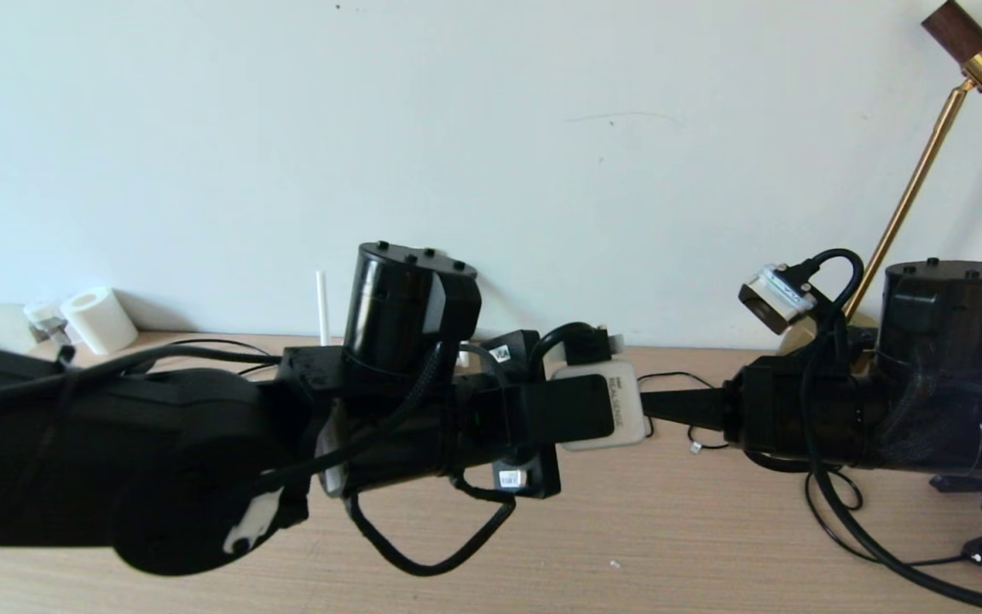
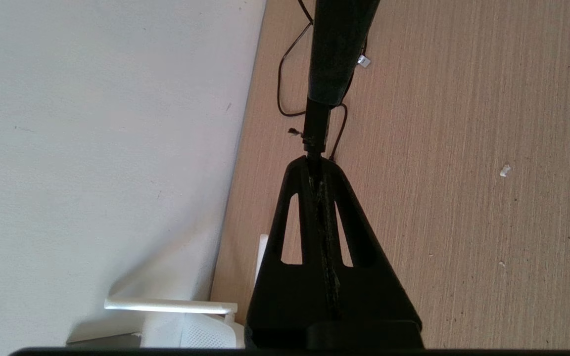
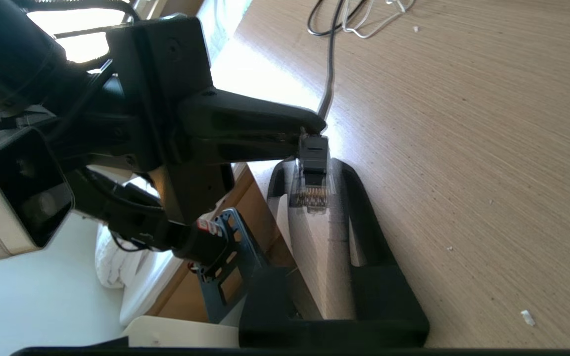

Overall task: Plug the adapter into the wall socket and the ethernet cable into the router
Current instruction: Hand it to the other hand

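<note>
Left gripper [image 3: 309, 131] fingers clamped on the ethernet cable [image 3: 313, 170] plug above the tabletop [image 1: 670, 529]; right gripper [image 3: 312, 183] fingers together around the plug's clear tip.

The head view looks forward and down over both arms at the tabletop [image 1: 542, 546] and the wall [image 1: 491, 128] behind it. The left wrist view sits close behind the left hand [image 2: 317, 163] and faces along its fingers, over the tabletop beside the wall, to the right hand's fingers [image 2: 337, 49] just ahead. The right wrist view faces the opposite way from close behind the right hand [image 3: 309, 173], taking in the left hand's fingers [image 3: 250, 126]; all three views share the spot where the two hands meet.
</note>
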